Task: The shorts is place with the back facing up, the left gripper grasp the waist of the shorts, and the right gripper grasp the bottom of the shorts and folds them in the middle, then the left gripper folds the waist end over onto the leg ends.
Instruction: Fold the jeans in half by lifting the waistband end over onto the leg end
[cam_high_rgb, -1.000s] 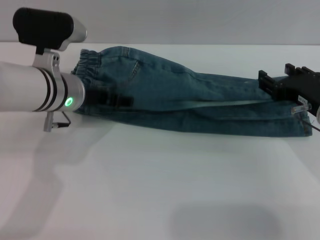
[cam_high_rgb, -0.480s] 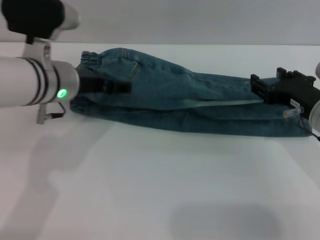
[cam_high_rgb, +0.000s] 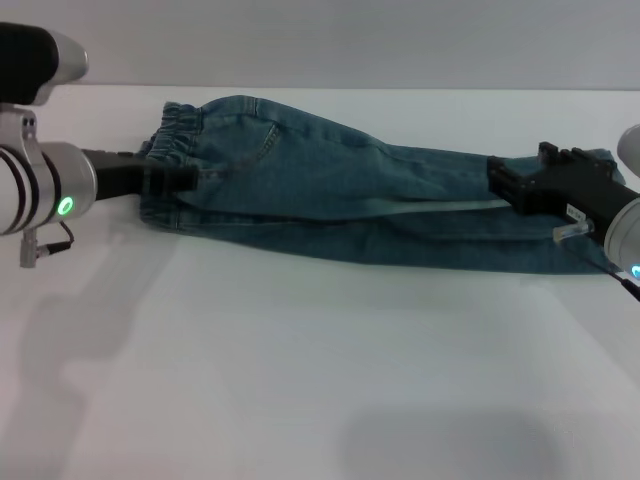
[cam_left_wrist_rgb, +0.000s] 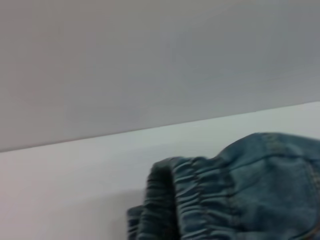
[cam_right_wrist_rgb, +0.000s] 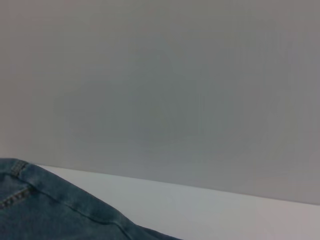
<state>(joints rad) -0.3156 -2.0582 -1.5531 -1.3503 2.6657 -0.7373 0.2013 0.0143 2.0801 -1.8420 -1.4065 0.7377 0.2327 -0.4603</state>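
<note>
— Where's the left pincer (cam_high_rgb: 185, 178)?

— At the gathered waist of the shorts (cam_high_rgb: 172, 132), its black tip right against the ruffled band. It's open, not clamped.

— And the right pincer (cam_high_rgb: 500, 180)?

— Over the legs, a little inward of the leg ends (cam_high_rgb: 598, 210), hovering above the denim. It's partly open, not clamped either.

— The shorts (cam_high_rgb: 330, 190) themselves?

— Folded lengthwise, lying flat across the white bench (cam_high_rgb: 300, 380), waist toward the left arm, hems toward the right one.
</note>
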